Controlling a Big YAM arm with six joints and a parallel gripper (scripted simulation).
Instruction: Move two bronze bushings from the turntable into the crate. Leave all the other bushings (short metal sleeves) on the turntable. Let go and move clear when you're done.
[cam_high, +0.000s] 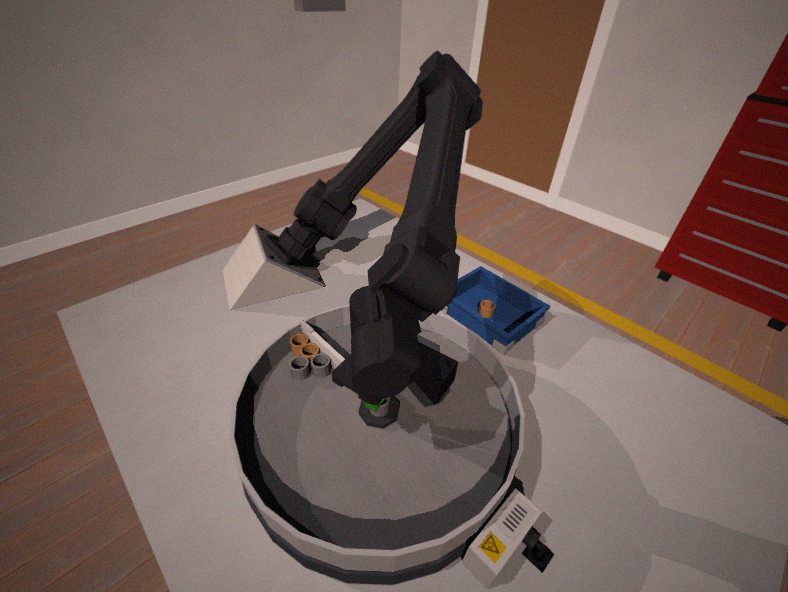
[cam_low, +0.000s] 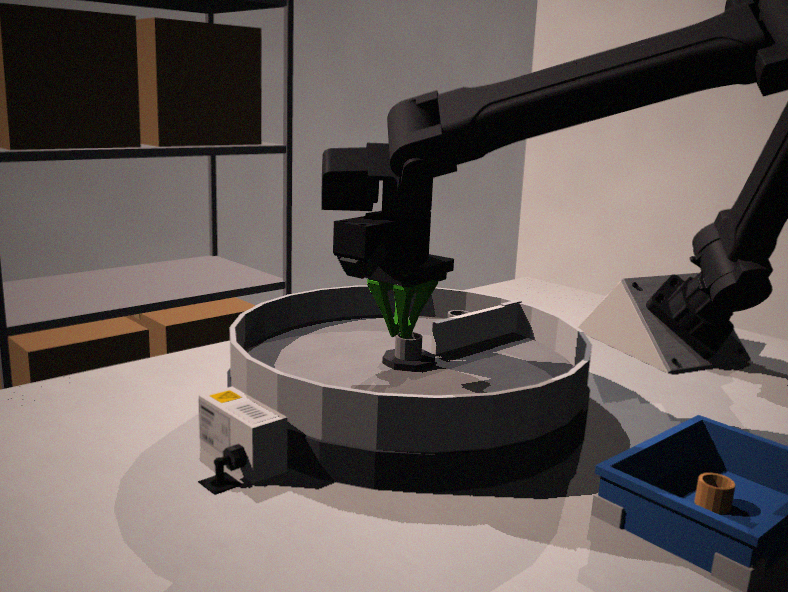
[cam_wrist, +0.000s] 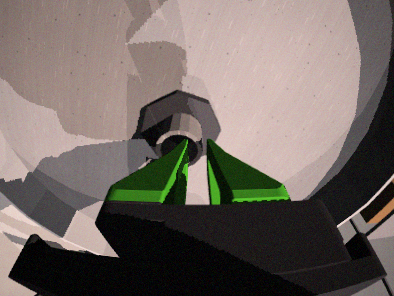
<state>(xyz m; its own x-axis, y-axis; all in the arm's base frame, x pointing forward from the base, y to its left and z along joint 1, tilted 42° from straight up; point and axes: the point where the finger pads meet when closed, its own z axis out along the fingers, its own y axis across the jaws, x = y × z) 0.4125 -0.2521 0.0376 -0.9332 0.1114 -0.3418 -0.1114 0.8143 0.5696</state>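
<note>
Claw (cam_low: 401, 332) slightly parted, holding nothing, over hub (cam_low: 408, 351). One bronze bushing (cam_high: 486, 308) in crate (cam_high: 533, 314); one more due.

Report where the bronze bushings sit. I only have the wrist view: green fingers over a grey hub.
Observer: Two bronze bushings stand by the turntable rim against a divider, next to two grey bushings, well away from the gripper.
Operator: Check the crate.
Observer: The blue crate beside the turntable holds a single bushing, bronze and upright.
</note>
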